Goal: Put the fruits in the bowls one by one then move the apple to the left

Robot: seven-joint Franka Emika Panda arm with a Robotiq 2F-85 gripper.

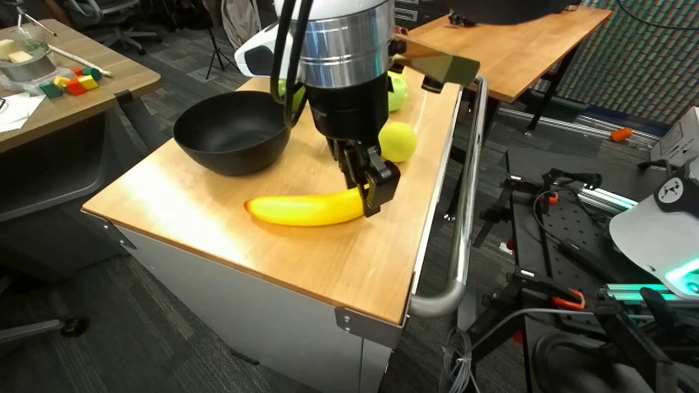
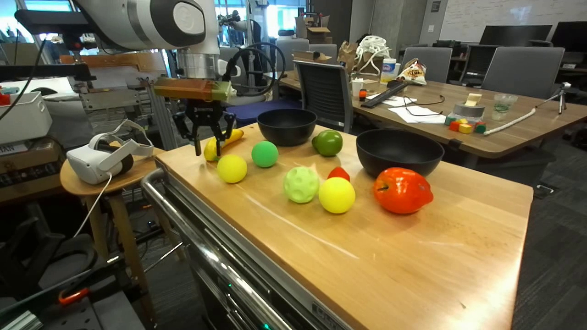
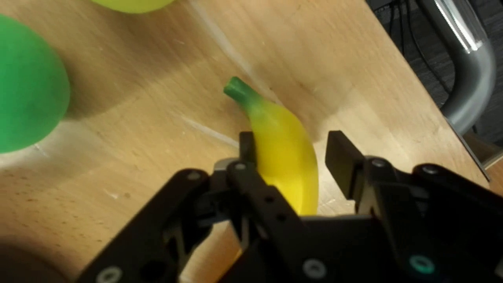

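A yellow banana lies on the wooden cart top in both exterior views. In the wrist view the banana points its green stem away from the gripper. My gripper is open, with its fingers on either side of the banana. The left finger is close against it; a gap shows at the right finger. A black bowl stands near the banana, also seen in an exterior view. A second black bowl stands farther along. A green fruit lies between the bowls. A red fruit sits before the second bowl.
Several balls share the top: a yellow ball near the gripper, a green ball, a light green ball and another yellow ball. A small red thing is partly hidden. A metal handle runs along the cart's edge.
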